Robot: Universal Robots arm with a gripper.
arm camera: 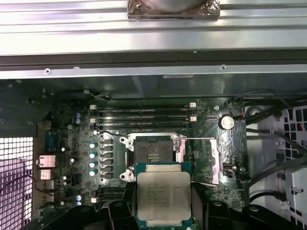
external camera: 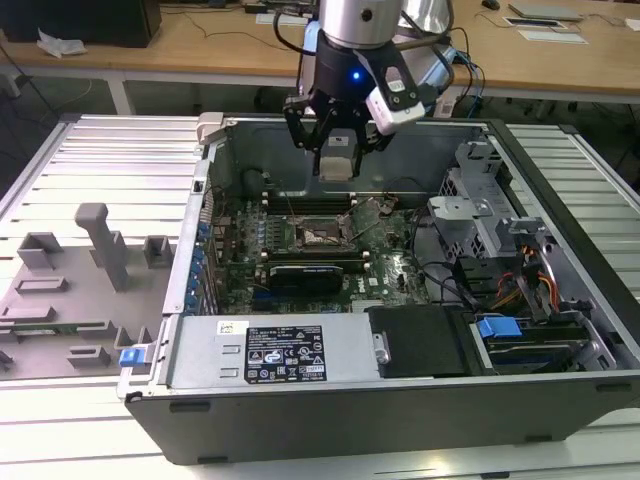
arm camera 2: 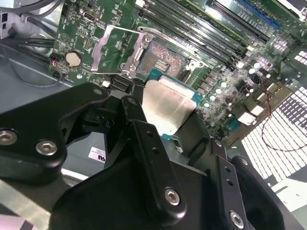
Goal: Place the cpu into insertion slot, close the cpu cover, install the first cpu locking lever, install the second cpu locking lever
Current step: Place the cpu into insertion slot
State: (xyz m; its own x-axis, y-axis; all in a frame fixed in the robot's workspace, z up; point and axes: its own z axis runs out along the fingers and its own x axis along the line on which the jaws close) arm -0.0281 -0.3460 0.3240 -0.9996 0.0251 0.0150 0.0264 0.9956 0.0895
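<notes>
With gripper [external camera: 337, 158] clamped on the cpu [arm camera: 163, 197] edges, holds it flat for the insertion slot [arm camera: 153, 154], cpu cover [arm camera 2: 100, 50] flipped open.

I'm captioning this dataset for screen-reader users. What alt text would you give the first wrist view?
The pincer holds the cpu, silvery top facing the camera, over the green motherboard, with the open insertion slot just beyond it. The cpu cover is swung open beside the slot, and long memory slots lie farther on.

A silver arm [external camera: 355, 20] bears a black gripper [external camera: 337, 165] with a blue light [external camera: 352, 76] and silver-screwed fingers [arm camera 2: 144, 139]
</notes>
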